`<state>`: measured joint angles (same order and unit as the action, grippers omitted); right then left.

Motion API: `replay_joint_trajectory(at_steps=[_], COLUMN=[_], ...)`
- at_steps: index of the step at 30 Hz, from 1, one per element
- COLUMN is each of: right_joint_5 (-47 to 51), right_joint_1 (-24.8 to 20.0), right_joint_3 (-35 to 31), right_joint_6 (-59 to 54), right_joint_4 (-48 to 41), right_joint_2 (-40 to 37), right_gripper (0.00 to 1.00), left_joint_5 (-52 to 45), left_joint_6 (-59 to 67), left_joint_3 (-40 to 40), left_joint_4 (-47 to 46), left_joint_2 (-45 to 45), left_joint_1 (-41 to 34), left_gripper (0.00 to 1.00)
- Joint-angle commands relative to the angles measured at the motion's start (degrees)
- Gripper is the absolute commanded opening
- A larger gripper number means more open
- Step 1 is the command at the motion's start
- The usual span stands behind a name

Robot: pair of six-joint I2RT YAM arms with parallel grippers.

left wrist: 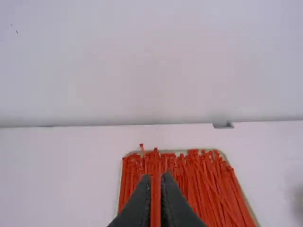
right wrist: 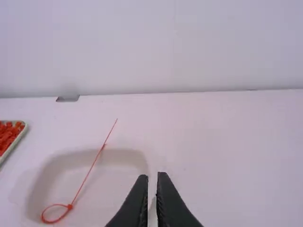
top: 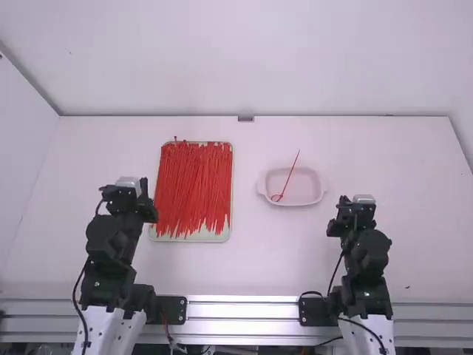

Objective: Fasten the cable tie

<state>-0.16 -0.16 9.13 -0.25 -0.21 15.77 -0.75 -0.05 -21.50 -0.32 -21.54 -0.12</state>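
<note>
A pale tray (top: 227, 238) left of centre holds a thick bundle of straight red cable ties (top: 194, 189), also seen from the left wrist as cable ties (left wrist: 199, 179). To its right, a white two-handled dish (top: 319, 194) contains one red cable tie (top: 287, 180) fastened into a small loop, its tail sticking out over the far rim. The looped tie (right wrist: 87, 172) lies in the dish (right wrist: 142, 158) in front of my right gripper (right wrist: 151, 177). My left gripper (top: 137, 201) (left wrist: 155, 177) hangs shut at the tray's near left corner. My right gripper (top: 353, 213) hangs shut, near and right of the dish.
A small grey bracket (top: 245, 117) sits at the table's back edge against the white wall. White walls close off the left and right sides. Bare white tabletop lies between the dish and the arms' bases, and to the far right.
</note>
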Motion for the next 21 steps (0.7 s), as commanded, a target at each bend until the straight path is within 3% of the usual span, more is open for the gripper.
replay_joint_trajectory(at_steps=[1,11,21], right_joint_5=[0.2,0.2,0.2], right_joint_1=[0.2,0.2,0.2], right_joint_3=[-2.1,-9.0,-9.1], right_joint_6=[0.3,0.3,0.3], right_joint_4=[0.2,0.2,0.2], right_joint_2=[-2.2,-9.2,-15.4], right_gripper=[0.01,0.0,0.0], left_joint_5=[0.8,0.8,0.8], left_joint_6=[0.1,0.1,0.1], left_joint_3=[2.4,10.9,18.3], left_joint_4=[0.3,0.3,0.3], left_joint_2=[2.6,11.1,18.5], left_joint_1=[0.1,0.1,0.1], left_gripper=[0.01,0.0,0.0])
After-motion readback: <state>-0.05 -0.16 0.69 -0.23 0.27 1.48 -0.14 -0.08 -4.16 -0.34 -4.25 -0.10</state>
